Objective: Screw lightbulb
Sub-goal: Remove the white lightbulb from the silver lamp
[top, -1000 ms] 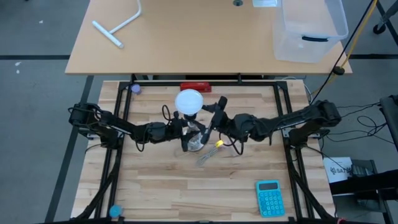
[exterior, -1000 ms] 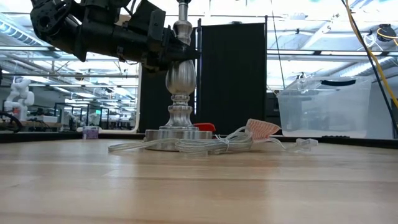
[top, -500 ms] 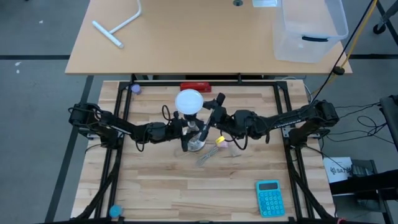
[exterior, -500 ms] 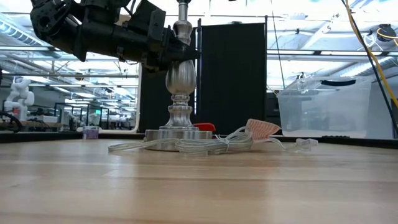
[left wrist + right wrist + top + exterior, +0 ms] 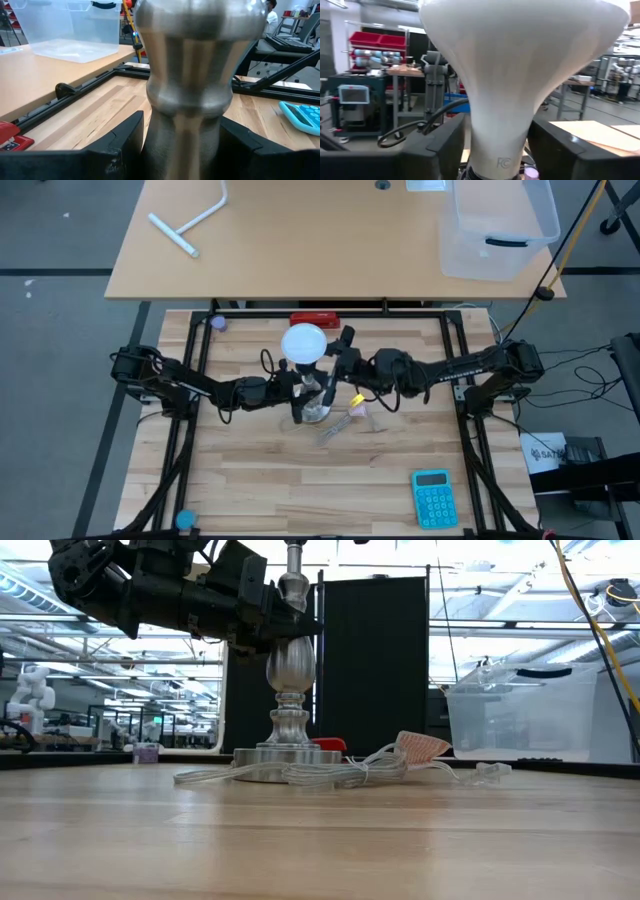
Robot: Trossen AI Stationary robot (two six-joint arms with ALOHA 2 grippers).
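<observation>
The white lightbulb (image 5: 303, 343) (image 5: 520, 60) stands head-up on top of the silvery lamp stand (image 5: 288, 670) (image 5: 192, 60), whose round foot (image 5: 285, 755) rests on the table. My left gripper (image 5: 290, 388) (image 5: 182, 145) reaches in from the table's left and is shut on the stand's stem. My right gripper (image 5: 330, 360) (image 5: 497, 145) comes in from the table's right, higher up, with its fingers on either side of the bulb's narrow neck. The bulb's screw base is hidden. My left gripper pinches the stand's stem just below its bulge (image 5: 182, 125) between its two fingers, coming in about level from the table's left. The stand is upright with its foot on the table. My right gripper has the bulb's tapered neck (image 5: 495, 150) between its two fingers (image 5: 435, 145), coming in about level from the table's right, across the neck. Both fingers seem to meet the neck. The bulb stands upright on the stand.
A bundle of clear cord (image 5: 330, 772) (image 5: 335, 425) lies at the stand's foot, with a pinkish piece (image 5: 422, 745) beside it. A blue calculator (image 5: 434, 498) sits near the front right, a red object (image 5: 314, 319) at the far edge, and a clear bin (image 5: 497, 225) on the far table.
My right gripper has shifted a little toward the table's left, closer to the bulb, and has turned about its wrist. The bulb, the stand and my left gripper have kept still.
</observation>
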